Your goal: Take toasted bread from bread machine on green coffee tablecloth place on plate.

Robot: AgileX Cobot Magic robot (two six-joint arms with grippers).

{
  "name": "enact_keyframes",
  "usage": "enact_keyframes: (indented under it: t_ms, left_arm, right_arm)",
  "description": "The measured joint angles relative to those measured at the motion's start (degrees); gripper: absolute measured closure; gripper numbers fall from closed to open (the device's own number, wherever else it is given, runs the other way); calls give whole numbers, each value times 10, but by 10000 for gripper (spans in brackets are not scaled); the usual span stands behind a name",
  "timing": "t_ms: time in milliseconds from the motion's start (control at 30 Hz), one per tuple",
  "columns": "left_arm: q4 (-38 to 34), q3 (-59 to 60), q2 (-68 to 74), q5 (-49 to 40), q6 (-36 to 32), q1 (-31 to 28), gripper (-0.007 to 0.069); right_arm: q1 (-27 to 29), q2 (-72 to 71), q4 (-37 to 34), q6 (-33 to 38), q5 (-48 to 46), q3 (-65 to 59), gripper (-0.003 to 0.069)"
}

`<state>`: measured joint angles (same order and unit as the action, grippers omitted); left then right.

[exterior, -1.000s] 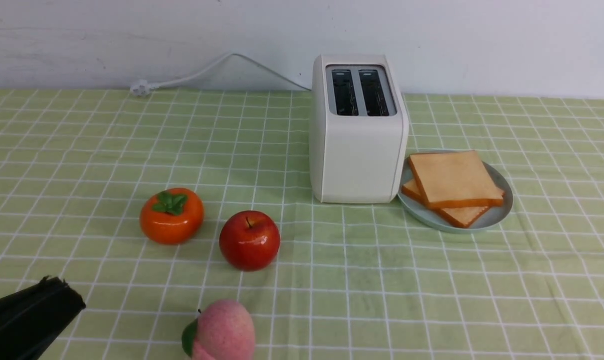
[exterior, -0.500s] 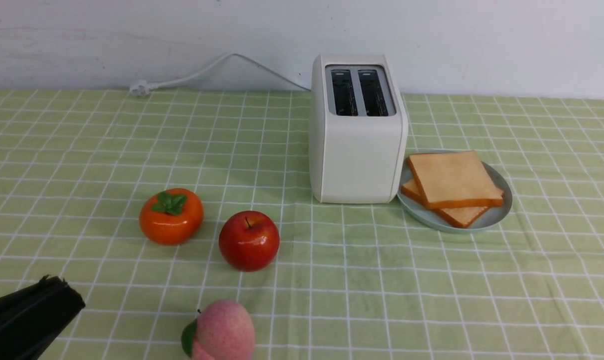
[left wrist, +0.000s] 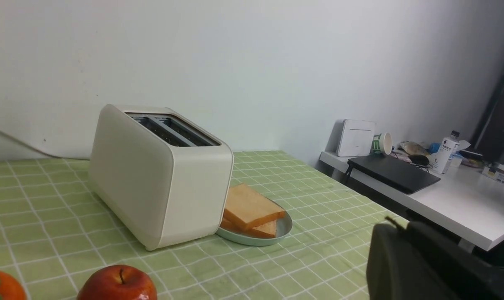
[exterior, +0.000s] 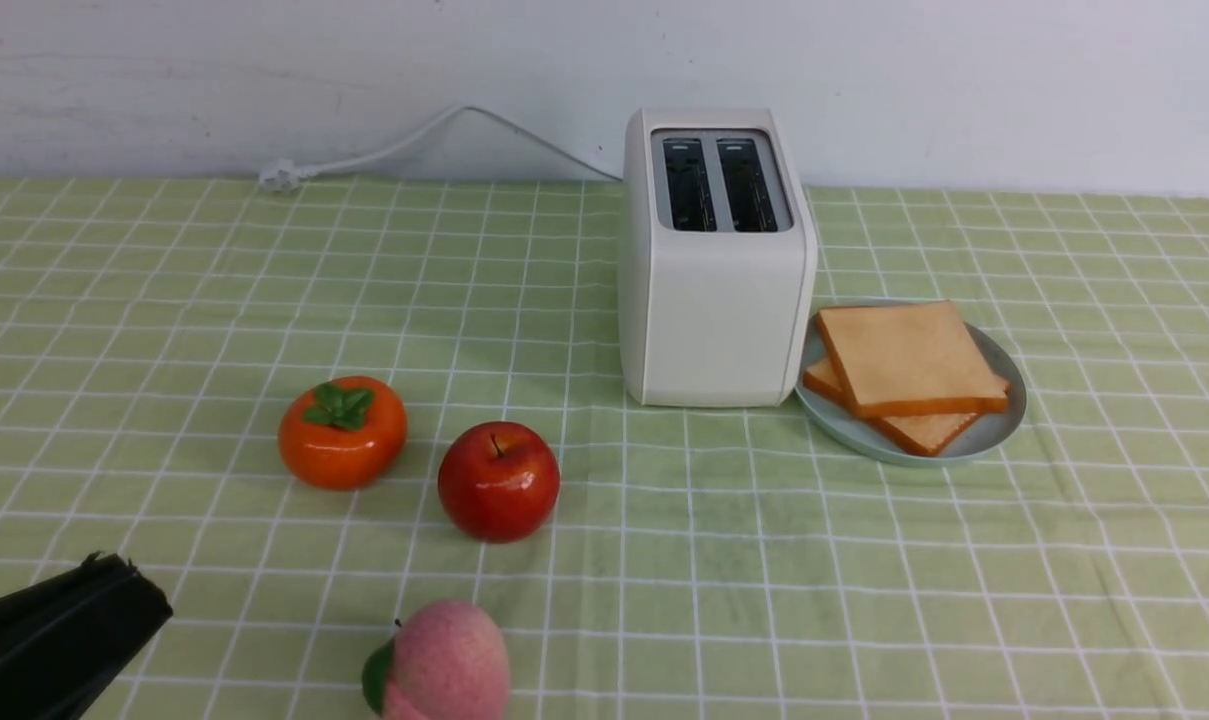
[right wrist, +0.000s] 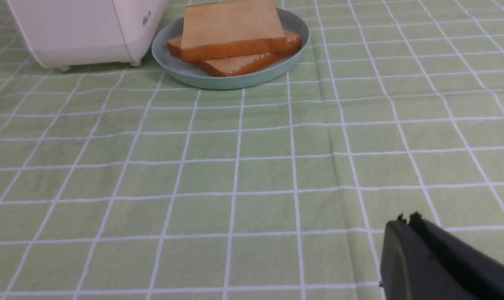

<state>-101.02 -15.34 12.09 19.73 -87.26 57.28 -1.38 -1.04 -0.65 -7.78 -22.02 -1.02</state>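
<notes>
Already out of the toaster (exterior: pixel 716 260), two slices of toast (exterior: pixel 909 358) lie stacked flat on the pale blue-green plate (exterior: pixel 1004 420), the upper slice skewed over the lower. The plate sits on the green checked cloth (exterior: pixel 864 600) just right of the toaster, its rim at or almost at the toaster's base. Both dark slots on the toaster's top stand empty. A white cord (exterior: pixel 404 145) runs from the toaster's rear leftward along the wall to a plug lying on the cloth.

Left of the toaster and nearer the robot sit an orange persimmon (exterior: pixel 343 432) and a red apple (exterior: pixel 499 481), close together but apart; a pink peach (exterior: pixel 442 662) lies nearer still, at the frame's lower edge.

The left gripper (exterior: pixel 59 635) shows as closed black fingers, grasping nothing, far left of the toaster. The right gripper (right wrist: pixel 439 260) appears only in its wrist view, fingers pressed together and empty, above bare cloth well short of the plate.

Small grey lettering on the toaster's side is too blurred to read. Beyond the table, a white desk (left wrist: pixel 452 208) holds a bottle and cup whose labels are illegible.
</notes>
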Motion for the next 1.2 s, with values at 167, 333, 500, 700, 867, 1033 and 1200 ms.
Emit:
enact_keyframes:
  t_ms: [167,333,500,700,867,1033,1200]
  left_arm:
    - [0,0,0,0,0,0,596]
    - [0,0,0,0,0,0,596]
    - [0,0,0,0,0,0,596]
    - [0,0,0,4,0,0,595]
    - [3,0,0,16,38,0,592]
    - [204,6,0,-45,162,0,596]
    - [533,6,0,-136,405,0,637]
  right_arm:
    - [0,0,1,0,-2,0,676]
    - [0,0,1,0,-2,0,672]
    - [0,0,2,-1,-2,0,669]
    - [0,0,2,-1,-2,0,663]
    - [0,0,2,-1,-2,0,661]
    - [0,0,2,-1,-2,0,659]
    - [0,0,2,-1,-2,0,656]
